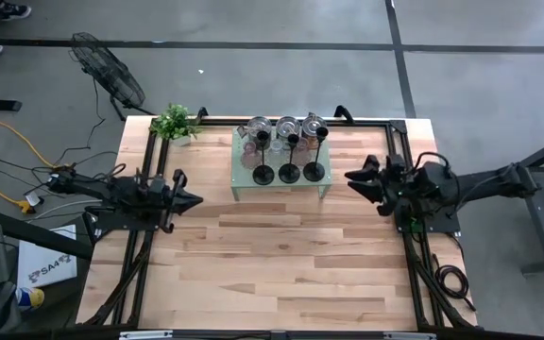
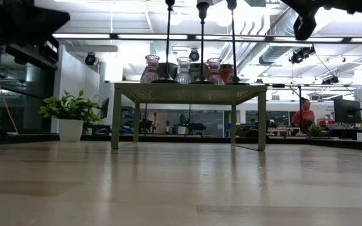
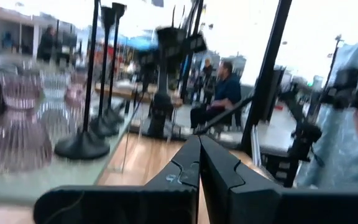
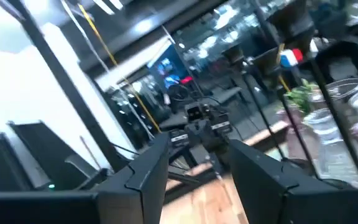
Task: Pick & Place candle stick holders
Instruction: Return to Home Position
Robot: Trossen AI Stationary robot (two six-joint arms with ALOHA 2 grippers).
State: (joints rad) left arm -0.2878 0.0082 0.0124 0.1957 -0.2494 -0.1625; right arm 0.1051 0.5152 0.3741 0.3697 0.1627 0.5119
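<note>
Three black candle stick holders [image 1: 289,156] stand in a row by their round bases on a small glass-topped stand [image 1: 244,184] at the table's far middle. They also show in the low view [image 2: 201,44] and the left wrist view [image 3: 82,144]. My left gripper [image 1: 196,199] is shut and empty, off the stand's left near corner. My right gripper [image 1: 351,177] is open and empty, just right of the stand. It also shows in the right wrist view [image 4: 199,155].
Three glass vases [image 1: 284,128] stand behind the holders on the stand. A small potted plant [image 1: 174,122] stands at the table's far left corner. Bare wooden tabletop [image 1: 272,264] lies toward the near edge. People sit in the room beyond the table [image 2: 304,115].
</note>
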